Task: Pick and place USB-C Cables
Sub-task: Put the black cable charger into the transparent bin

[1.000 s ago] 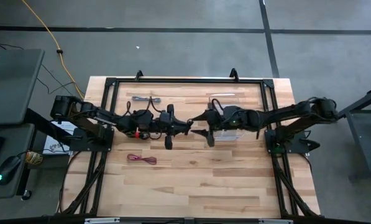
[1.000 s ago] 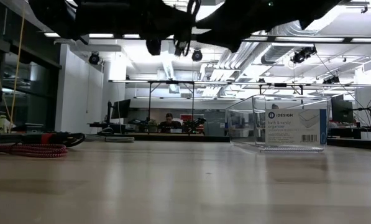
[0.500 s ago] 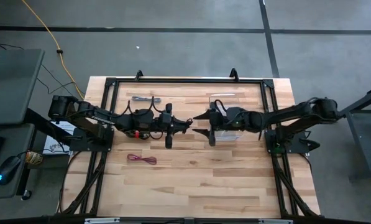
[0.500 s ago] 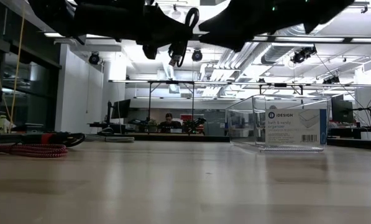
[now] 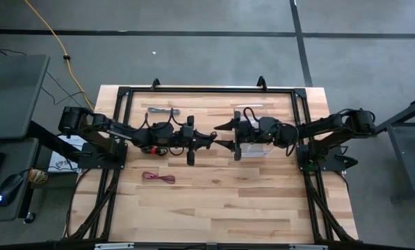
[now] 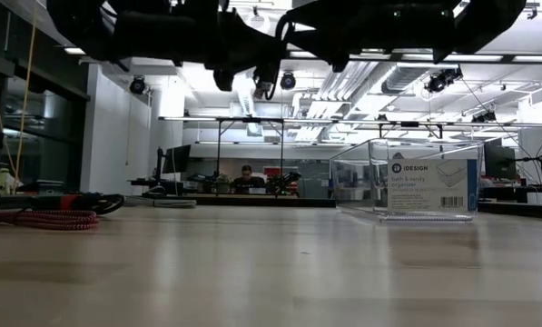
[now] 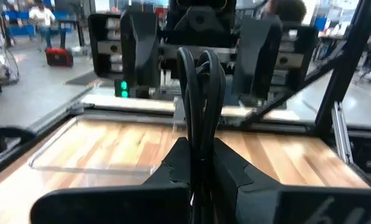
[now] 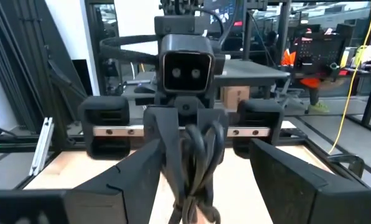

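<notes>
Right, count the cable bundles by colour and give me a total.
Grey cable: 1
Magenta-red cable: 1
Black-and-red cable: 1
Black cable: 1, pinched in the left gripper
Total: 4

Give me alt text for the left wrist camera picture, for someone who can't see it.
The left hand is shut on a bundle of black cable held upright above a wooden table. Facing it, the right hand waits with its fingers partly open.
</notes>
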Available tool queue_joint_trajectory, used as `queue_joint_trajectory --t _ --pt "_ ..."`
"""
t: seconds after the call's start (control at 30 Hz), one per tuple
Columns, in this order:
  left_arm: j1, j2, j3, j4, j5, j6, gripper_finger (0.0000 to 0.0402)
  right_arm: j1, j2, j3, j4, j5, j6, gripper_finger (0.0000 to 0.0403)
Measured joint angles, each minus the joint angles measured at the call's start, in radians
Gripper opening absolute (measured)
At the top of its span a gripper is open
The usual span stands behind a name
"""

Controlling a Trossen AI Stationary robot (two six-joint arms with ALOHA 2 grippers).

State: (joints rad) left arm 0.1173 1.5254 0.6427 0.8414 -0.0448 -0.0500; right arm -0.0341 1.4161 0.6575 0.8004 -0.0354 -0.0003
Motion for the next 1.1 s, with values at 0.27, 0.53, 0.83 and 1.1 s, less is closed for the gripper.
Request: queue_joint_trajectory --t 0.27,0.53,0.83,1.1 --pt "0.0 0.057 0.0 0.117 0.014 -0.026 0.0008 0.0 0.001 0.0 0.008 0.001 0.004 0.0236" --pt "0.0 0.057 0.0 0.149 0.015 -0.058 0.0008 0.002 0.001 0.0 0.034 0.001 0.021 0.0236" --pt "-0.002 0.112 0.059 0.151 0.015 -0.074 0.0008 0.002 0.001 0.0 0.043 0.001 0.051 0.0236" --pt "-0.002 0.129 0.074 0.151 0.015 -0.079 0.0008 0.002 0.001 0.001 0.007 0.001 0.063 0.0236"
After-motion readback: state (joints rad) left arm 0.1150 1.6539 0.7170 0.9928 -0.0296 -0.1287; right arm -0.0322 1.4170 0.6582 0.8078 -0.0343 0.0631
